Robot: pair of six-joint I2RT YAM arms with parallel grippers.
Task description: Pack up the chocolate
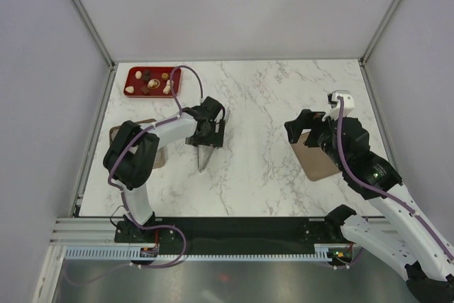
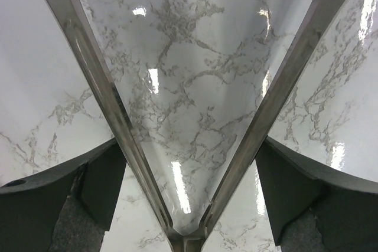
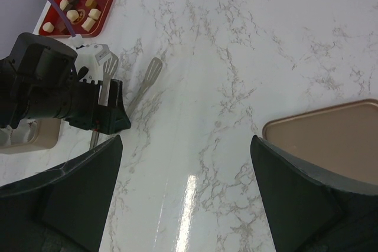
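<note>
- We look down on a white marbled table (image 1: 284, 90) with two robot arms bolted at its near edge.
- The chocolate (image 1: 152, 83), small cream, tan and brown pieces, sits in a red tray (image 1: 132, 74) in the far left corner, well apart from both arms. None has been packed yet.
- The left gripper (image 2: 188, 163) is over bare marble near the table's middle. Its fingers rest against the outer faces of metal tongs (image 2: 94, 81), which spread in a wide V, unsqueezed. We judge the tongs are there because each piece is far smaller than the gripper's own fingers.
- The tongs' tips pinch nothing and point toward the table's far side.
- The right gripper (image 3: 186, 146) is spread wide and empty, hanging above the table's right side, just beside a flat tan-brown lid (image 3: 331, 140). We judge it waits there to handle the lid once the filling is done.
- A second flat tan piece (image 1: 160, 157) lies under the left arm, partly hidden. It may be the box meant to take the chocolate, but we cannot tell.
</note>
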